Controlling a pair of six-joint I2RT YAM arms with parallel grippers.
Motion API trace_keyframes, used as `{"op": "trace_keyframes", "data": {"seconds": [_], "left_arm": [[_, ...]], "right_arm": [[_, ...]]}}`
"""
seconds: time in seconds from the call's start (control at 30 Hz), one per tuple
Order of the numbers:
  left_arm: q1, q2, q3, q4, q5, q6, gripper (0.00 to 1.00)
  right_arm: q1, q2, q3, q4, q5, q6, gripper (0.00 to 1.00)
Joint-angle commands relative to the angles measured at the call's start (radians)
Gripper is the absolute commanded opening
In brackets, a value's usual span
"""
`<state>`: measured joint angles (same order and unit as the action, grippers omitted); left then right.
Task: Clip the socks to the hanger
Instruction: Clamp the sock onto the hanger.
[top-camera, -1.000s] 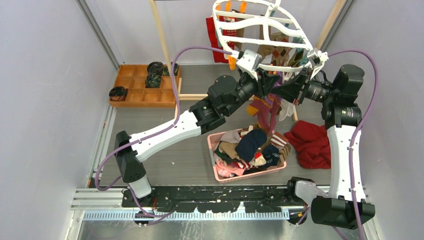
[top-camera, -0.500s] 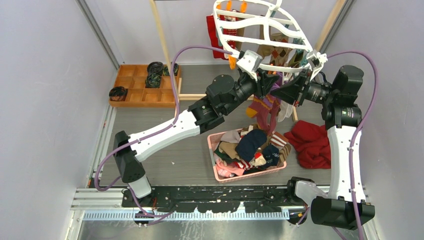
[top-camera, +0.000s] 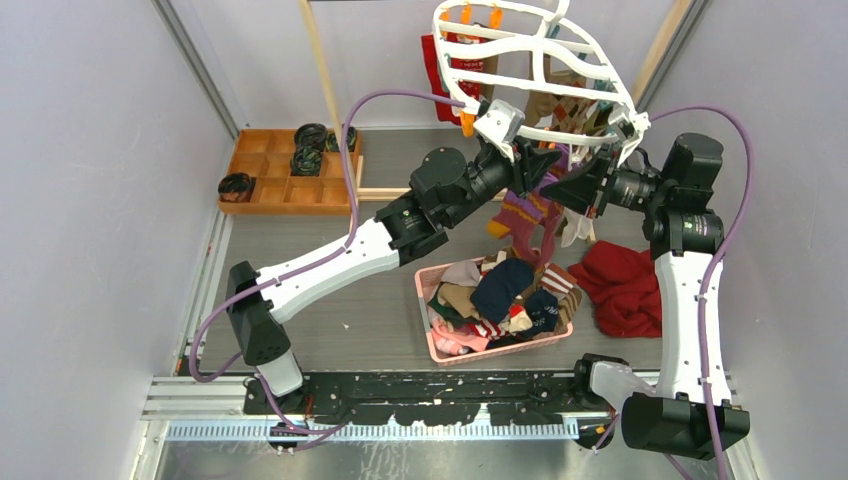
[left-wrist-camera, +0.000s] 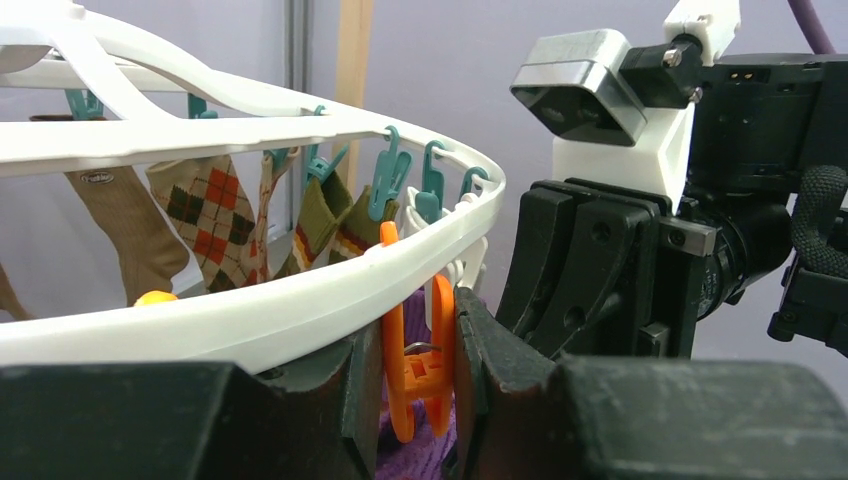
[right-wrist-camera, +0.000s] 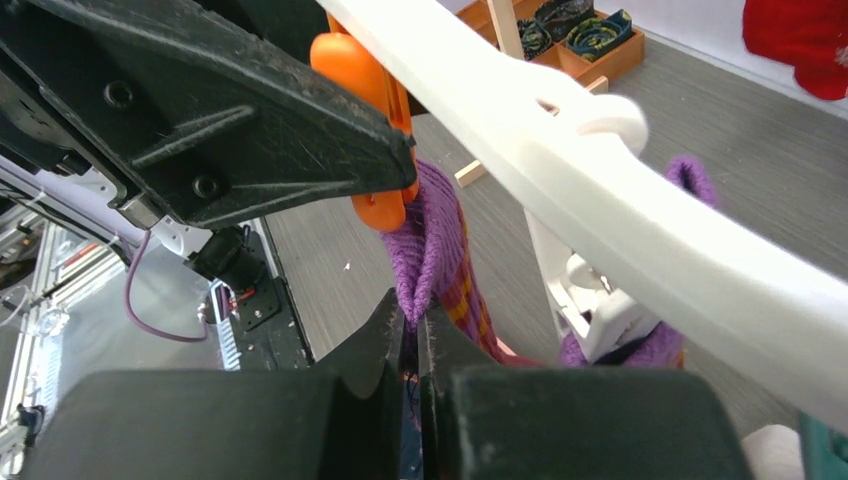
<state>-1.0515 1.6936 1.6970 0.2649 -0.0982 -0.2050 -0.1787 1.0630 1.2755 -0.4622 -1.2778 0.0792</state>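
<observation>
Pinching the upright purple sock (right-wrist-camera: 440, 240), the right hand (right-wrist-camera: 412, 335) sits directly below the orange peg (right-wrist-camera: 385, 208) that the left hand (left-wrist-camera: 415, 385) squeezes.

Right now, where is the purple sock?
The purple sock hangs right of centre in the top view, under the hanger's near rim, pinched by the right fingers below the orange clip.

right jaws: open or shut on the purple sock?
Shut on it. Right wrist view: the right gripper pinches the purple striped sock just under the orange peg, no gap between jaws and fabric.
</observation>
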Motion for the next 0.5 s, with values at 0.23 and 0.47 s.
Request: {"op": "trace_keyframes", "data": {"seconds": [0.23, 0.47], "left_arm": [[0.012, -0.043, 0.017, 0.063, 0.024, -0.003, 0.14], [0.011, -0.043, 0.015, 0.063, 0.042, -0.014, 0.14]], "right_arm": [[-0.002, -0.016, 0.037, -0.158, -0.037, -0.203, 0.02], [-0.002, 0.017, 0.061, -0.114, -0.08, -0.135, 0.02]]}}
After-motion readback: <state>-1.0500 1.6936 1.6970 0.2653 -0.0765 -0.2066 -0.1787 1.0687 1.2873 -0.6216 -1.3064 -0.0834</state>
